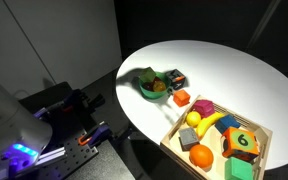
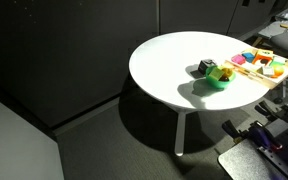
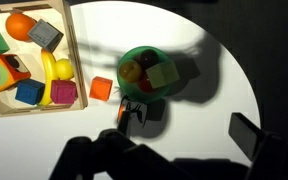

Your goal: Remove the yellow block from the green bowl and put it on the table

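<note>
Gripper [image 3: 160, 146] hangs open above the green bowl [image 3: 134, 58], where the yellow block [image 3: 162, 77] looks light, rigid and flat-sided, probably best pinched across opposite faces.

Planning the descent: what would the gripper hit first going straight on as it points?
Likely the bare table just short of the green bowl; the gripper is high up, so depth is unclear.
</note>
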Action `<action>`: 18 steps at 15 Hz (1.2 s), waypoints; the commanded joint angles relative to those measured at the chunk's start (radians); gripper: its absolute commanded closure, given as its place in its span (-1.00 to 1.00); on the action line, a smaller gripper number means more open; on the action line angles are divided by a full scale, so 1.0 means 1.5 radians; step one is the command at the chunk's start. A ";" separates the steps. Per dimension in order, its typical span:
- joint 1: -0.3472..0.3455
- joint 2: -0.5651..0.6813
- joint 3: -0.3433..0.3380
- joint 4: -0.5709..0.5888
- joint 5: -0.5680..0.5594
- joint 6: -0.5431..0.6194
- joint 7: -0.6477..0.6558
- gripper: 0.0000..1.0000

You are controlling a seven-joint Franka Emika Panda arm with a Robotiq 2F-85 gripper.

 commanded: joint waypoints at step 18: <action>-0.017 0.146 -0.003 0.018 -0.003 0.127 0.021 -1.00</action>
